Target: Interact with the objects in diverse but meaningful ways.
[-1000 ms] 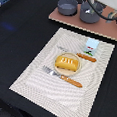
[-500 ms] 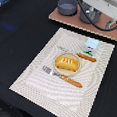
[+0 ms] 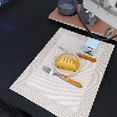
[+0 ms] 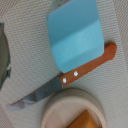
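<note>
On the black tabletop [image 3: 26, 37], a striped placemat [image 3: 40, 75] is lying. Going from the exterior view's left: a fork [image 3: 62, 77] with a wooden handle is resting just beside a plate [image 3: 58, 68] carrying the yellow bread-like block [image 3: 67, 63]. Right of these, a knife [image 3: 86, 57] is lying against the pale blue carton [image 3: 91, 45]; the wrist view is showing them touching. Farther back, a grey saucepan [image 3: 66, 5] is sitting on a brown board [image 3: 104, 34]. The arm is hanging over the carton; its tool is partly open.

robot lab tabletop, toy place setting on placemat [image 3: 38, 78]
</note>
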